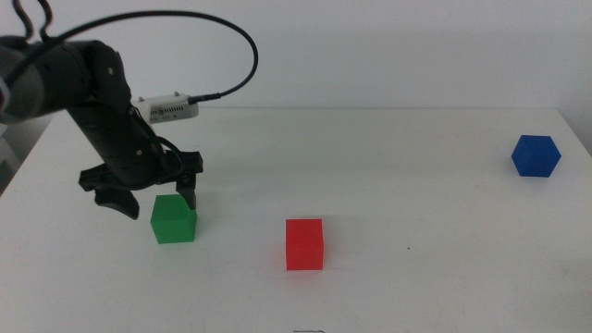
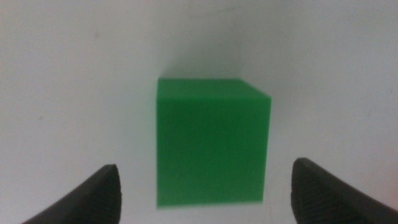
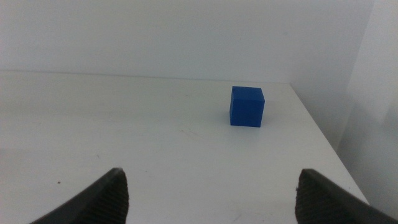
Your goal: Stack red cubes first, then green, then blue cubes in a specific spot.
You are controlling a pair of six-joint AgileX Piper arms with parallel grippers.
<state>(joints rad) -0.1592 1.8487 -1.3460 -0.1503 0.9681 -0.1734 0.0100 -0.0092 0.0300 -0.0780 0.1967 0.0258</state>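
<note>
Left pincer (image 1: 153, 196) low over the left part of the desk (image 1: 407, 185), jaws spread wide apart, straddling the green cube (image 1: 173, 218) from its far side; nothing clamped yet. In the left wrist view, green cube (image 2: 211, 143) centred in the gap between the two dark jaw tips, free room on both sides, one edge turned slightly toward the camera. Red cube (image 1: 304, 244) near the middle of the desk, toward the near edge, well apart from the green. Blue cube (image 1: 536, 155) far off at the right, close to the desk's right edge. Right pincer (image 3: 211, 193) out of the middle view, jaws parted and empty, facing the blue cube (image 3: 247, 106) from a distance. Main risk: closing on a slightly rotated cube, so that the jaws catch corners rather than flat faces and twist or squirt it sideways. Second risk: descending too little and pinching only the top rim, with a slip on lifting. Later risk: setting green off-centre on red, nudging the red or toppling the pair. Also worth watching: blue so near the edge, easily pushed off by a careless approach.
</note>
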